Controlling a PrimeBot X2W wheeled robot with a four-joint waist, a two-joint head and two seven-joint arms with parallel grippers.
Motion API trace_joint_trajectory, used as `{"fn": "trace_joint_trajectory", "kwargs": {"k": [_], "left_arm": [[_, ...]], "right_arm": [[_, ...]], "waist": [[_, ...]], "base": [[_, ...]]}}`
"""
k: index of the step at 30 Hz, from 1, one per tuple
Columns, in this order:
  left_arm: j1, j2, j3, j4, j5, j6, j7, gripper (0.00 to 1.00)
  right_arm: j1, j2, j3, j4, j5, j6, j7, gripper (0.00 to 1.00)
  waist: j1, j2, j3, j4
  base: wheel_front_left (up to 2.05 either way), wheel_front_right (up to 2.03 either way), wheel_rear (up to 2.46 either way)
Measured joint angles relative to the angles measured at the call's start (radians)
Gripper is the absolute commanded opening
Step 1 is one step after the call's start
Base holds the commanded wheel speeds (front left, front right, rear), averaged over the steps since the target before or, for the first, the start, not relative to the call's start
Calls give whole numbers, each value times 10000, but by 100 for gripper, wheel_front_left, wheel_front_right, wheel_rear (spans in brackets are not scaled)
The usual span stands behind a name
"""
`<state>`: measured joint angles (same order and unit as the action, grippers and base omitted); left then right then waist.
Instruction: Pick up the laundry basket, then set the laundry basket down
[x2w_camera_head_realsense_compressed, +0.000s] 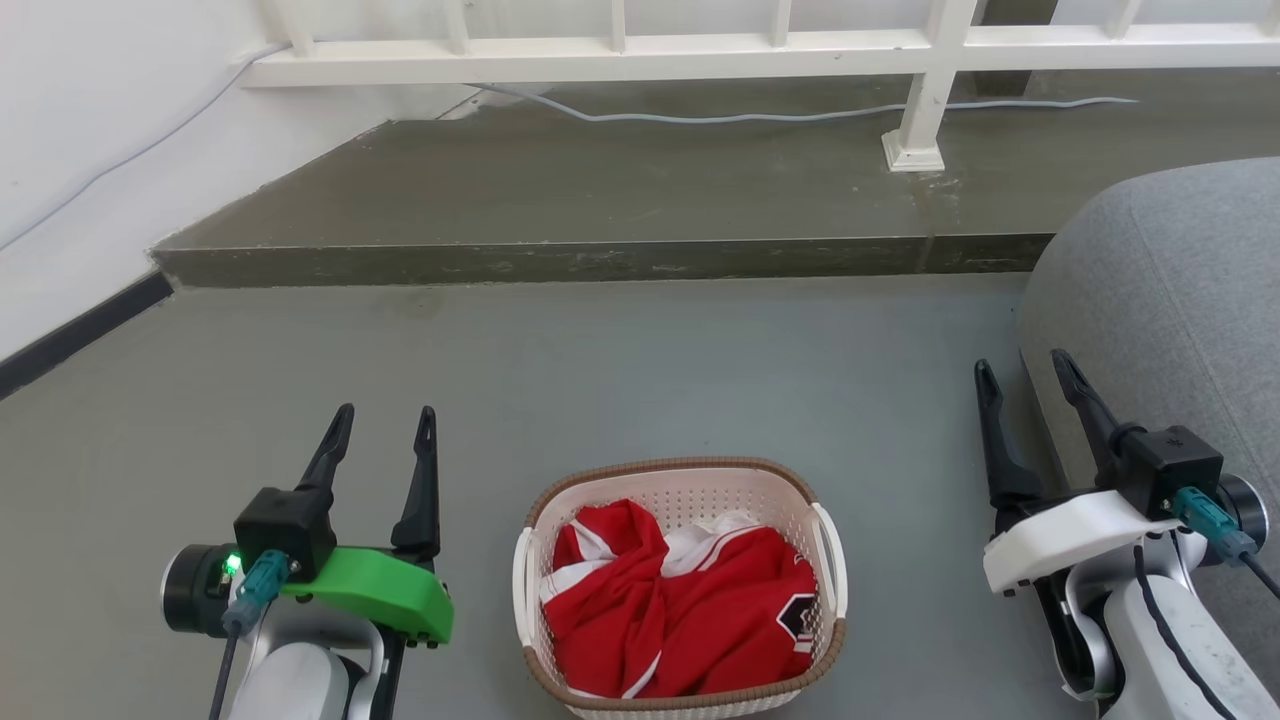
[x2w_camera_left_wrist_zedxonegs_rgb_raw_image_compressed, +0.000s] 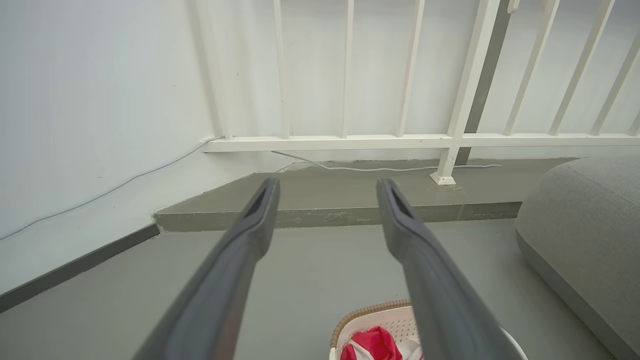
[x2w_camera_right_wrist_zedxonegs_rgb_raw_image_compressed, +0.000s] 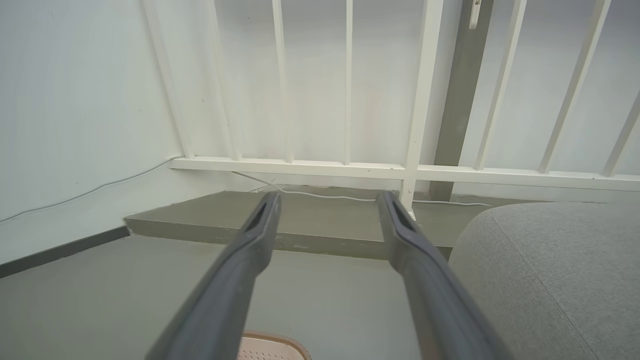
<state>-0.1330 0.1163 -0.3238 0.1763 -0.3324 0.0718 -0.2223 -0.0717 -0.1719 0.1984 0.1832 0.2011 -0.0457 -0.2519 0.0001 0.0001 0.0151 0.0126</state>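
The laundry basket, cream-white with a brown rim and white side handles, stands on the grey floor at the bottom centre of the head view, holding red and white clothing. My left gripper is open to the basket's left, fingers pointing away, nothing between them. To the basket's right, my right gripper is open and holds nothing, close to a grey cushion. The basket's far rim shows at the bottom of the left wrist view beside my left gripper. A corner of the rim peeks in below my right gripper.
A raised concrete step crosses the floor ahead, with a white railing and a loose cable on it. A grey cushioned seat bulges in at the right. A white wall with a dark skirting runs along the left.
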Motion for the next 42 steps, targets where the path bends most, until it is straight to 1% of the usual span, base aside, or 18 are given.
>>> {"fn": "trace_joint_trajectory", "kwargs": {"k": [6, 14, 16, 24, 29, 42], "left_arm": [[-28, -90, 71, 92, -155, 2, 0, 100], [-34, -104, 153, 176, -209, 4, 2, 100], [-34, -105, 155, 213, -213, 4, 2, 100], [-45, -121, 150, 343, -226, 4, 13, 100], [-49, -123, 167, 366, -253, 6, 13, 100], [-252, -127, 169, 98, -253, 23, 46, 100]], "right_arm": [[0, 176, -167, 127, 211, 35, 0, 100], [0, 176, -267, 203, 247, 109, 0, 100], [0, 176, -274, 224, 247, 178, 0, 100], [0, 174, -295, 293, 242, 196, 0, 100], [0, 173, -320, 336, 242, 270, 0, 100], [-38, 153, -385, 263, 238, 307, 0, 100]], "waist": [[0, 0, -24, 12], [0, 0, -63, 17], [0, 0, -68, 16], [0, 0, -58, 18], [0, 0, -25, 22], [0, 0, 625, 34]], "base": [[0, 0, 0], [0, 0, 0], [0, 0, 0], [0, 0, 0], [0, 0, 0], [0, 0, 0]]}}
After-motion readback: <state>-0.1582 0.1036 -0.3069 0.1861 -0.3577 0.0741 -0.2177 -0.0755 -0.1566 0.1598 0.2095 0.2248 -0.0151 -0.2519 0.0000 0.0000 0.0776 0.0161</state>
